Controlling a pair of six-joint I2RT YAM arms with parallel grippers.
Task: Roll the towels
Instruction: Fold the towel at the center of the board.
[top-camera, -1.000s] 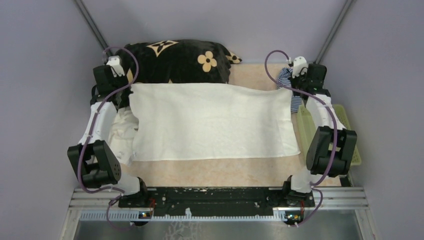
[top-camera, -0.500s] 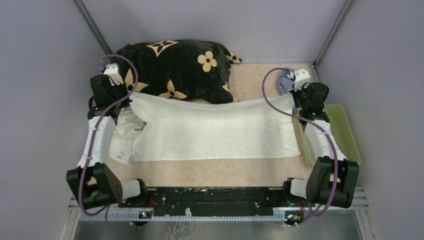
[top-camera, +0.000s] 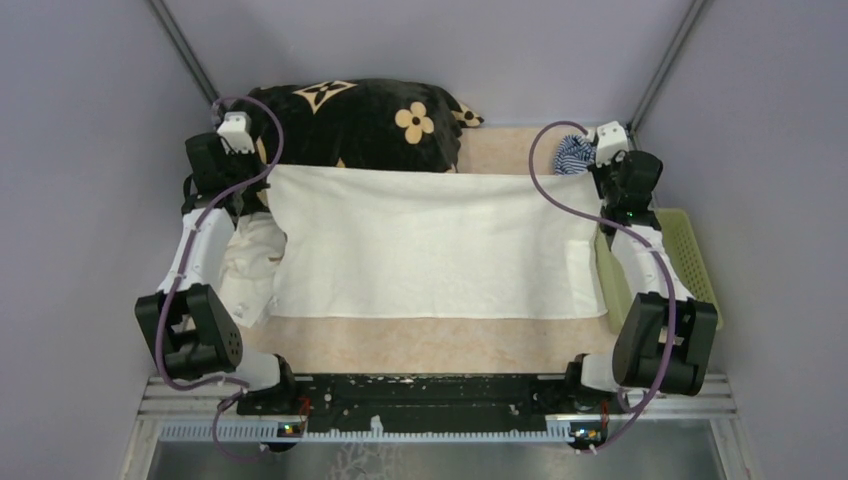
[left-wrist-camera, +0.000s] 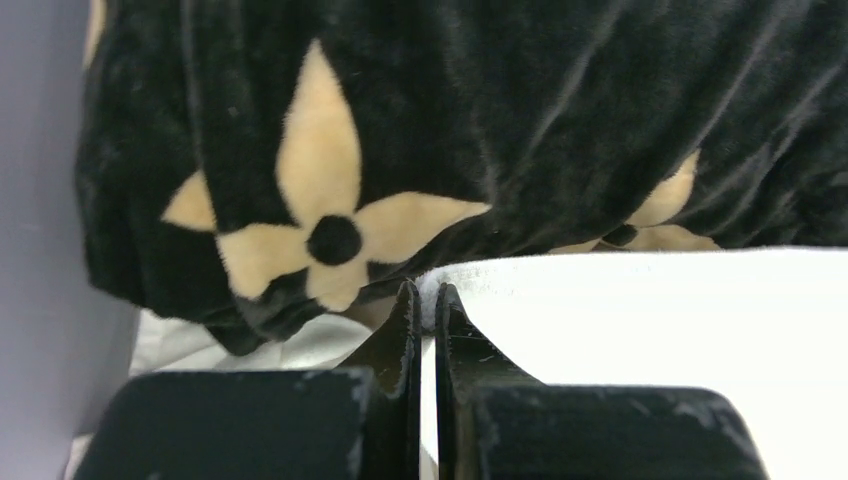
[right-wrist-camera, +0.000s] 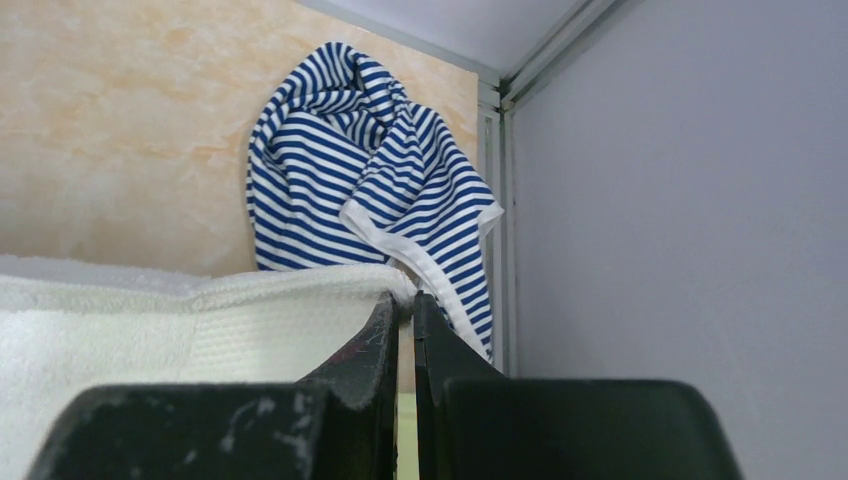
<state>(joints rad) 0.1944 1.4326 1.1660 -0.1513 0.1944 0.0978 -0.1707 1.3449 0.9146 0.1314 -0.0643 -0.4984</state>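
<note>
The left gripper (left-wrist-camera: 427, 300) and the right gripper (right-wrist-camera: 402, 305) each pinch a far corner of the big white towel (top-camera: 430, 245), which is spread flat across the table (top-camera: 420, 345), its far edge up by the black pillow (top-camera: 350, 120) and the striped shirt (right-wrist-camera: 370, 170).

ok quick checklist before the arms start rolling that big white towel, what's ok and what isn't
1. Left gripper pinching the long towel at its far left corner: ok.
2. Right gripper pinching the far right corner: ok.
3. Far edge held level between the grippers: ok.
4. Near edge flat on the table: ok.
5. Rolling path free: not ok, a second towel lies bunched under the left side.
6. Gap to the pillow behind: cannot tell; the striped garment sits close to the right corner.
</note>
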